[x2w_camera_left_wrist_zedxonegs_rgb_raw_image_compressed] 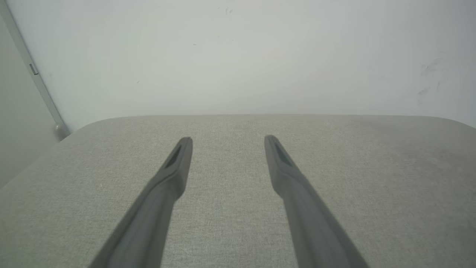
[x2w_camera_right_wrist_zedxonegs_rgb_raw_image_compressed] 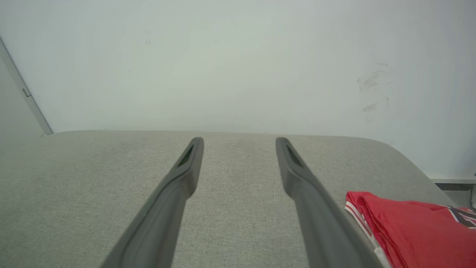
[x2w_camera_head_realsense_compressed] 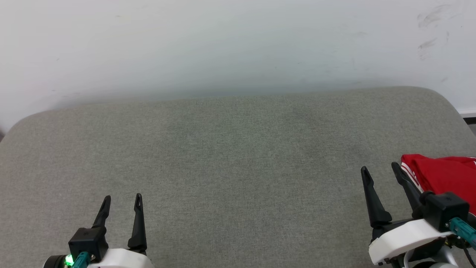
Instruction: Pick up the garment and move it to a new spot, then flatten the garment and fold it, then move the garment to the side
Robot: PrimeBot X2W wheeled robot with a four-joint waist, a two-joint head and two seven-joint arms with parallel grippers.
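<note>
Now note fingers spread apart and empty on both left gripper (x2w_camera_head_realsense_compressed: pixel 122 197) and right gripper (x2w_camera_head_realsense_compressed: pixel 380 169), poised well above the grey cushion (x2w_camera_head_realsense_compressed: pixel 238 149). Find shirt (x2w_camera_head_realsense_compressed: pixel 442 178) folded into a compact red stack just outside the right gripper's outer finger, near the cushion's edge. Read placement as deliberate: folded, set aside, probably the final step.
</note>
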